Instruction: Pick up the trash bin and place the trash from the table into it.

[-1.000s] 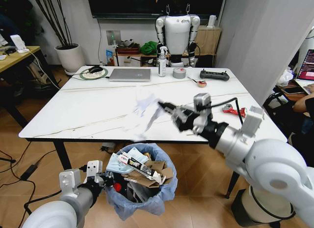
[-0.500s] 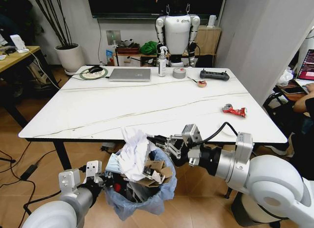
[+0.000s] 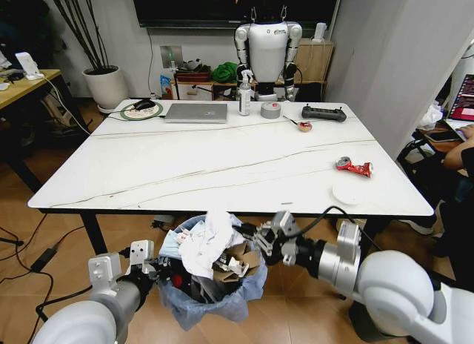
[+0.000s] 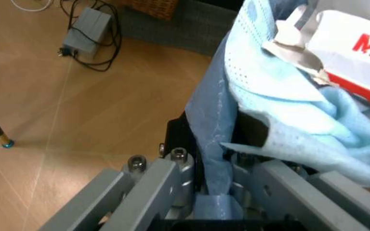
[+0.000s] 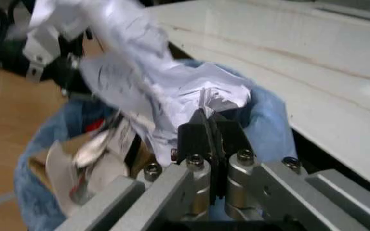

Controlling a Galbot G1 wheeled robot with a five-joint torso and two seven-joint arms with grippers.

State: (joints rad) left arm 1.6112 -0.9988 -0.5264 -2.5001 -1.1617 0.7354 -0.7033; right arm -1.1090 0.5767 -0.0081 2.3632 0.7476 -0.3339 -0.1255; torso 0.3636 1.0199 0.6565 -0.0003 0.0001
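The bin (image 3: 211, 281) mouth is crowded: tissues (image 3: 209, 239) and cardboard (image 3: 238, 256) are piled above the rim. Just beside it, the table (image 3: 148, 173) edge blocks the far side.

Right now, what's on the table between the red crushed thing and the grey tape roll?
In the head view, a small round reddish thing with a thin stick lies between the red crushed bottle and tape roll.

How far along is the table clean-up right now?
Mostly done: the trash bin, held by the left hand at its rim, already holds cardboard and wrappers. In hand: the right hand pinches crumpled white paper over the bin. Left: a red wrapper on the table.
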